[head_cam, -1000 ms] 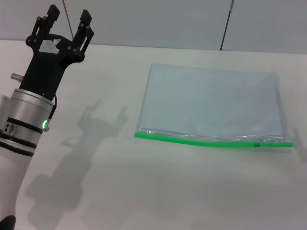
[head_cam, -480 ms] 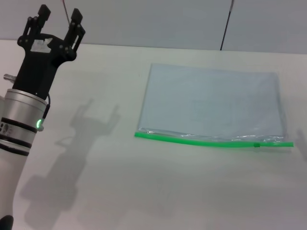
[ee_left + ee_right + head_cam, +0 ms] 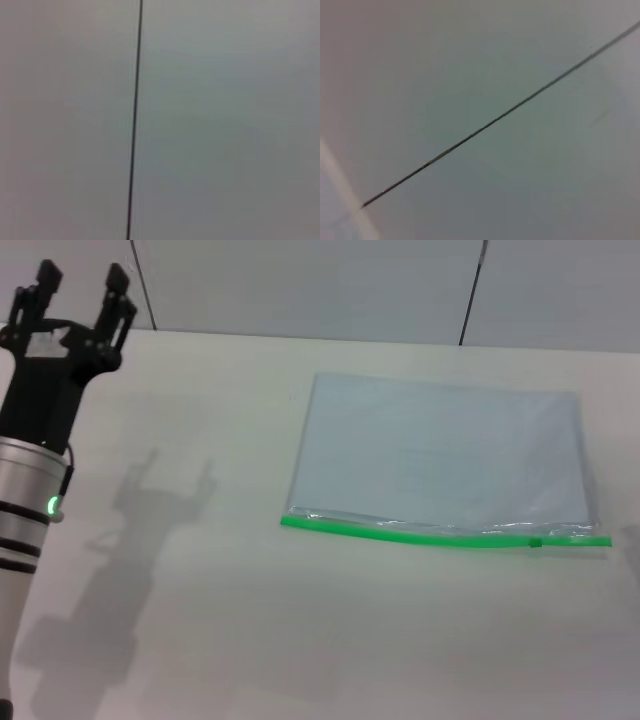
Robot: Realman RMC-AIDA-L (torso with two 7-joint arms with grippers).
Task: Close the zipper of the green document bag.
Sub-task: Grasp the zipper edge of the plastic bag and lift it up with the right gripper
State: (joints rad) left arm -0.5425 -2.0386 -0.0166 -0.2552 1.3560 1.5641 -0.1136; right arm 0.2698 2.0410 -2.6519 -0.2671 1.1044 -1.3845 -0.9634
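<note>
The green document bag (image 3: pixel 440 460) lies flat on the white table (image 3: pixel 250 620), right of centre in the head view. It is a pale blue-grey translucent pouch. Its zipper (image 3: pixel 400 531) runs as a bright green strip along the near long edge, with a small darker slider (image 3: pixel 536 542) close to the right end. My left gripper (image 3: pixel 80 282) is raised at the far left, well away from the bag, open with nothing between its fingers. The right gripper is out of view. Both wrist views show only a grey wall with a dark seam.
A grey panelled wall (image 3: pixel 320 285) stands behind the table's far edge. The left arm's shadow (image 3: pixel 150 510) falls on the table between the arm and the bag.
My left arm has moved left and away from the bag, gripper still open. The bag and its slider have not moved.
</note>
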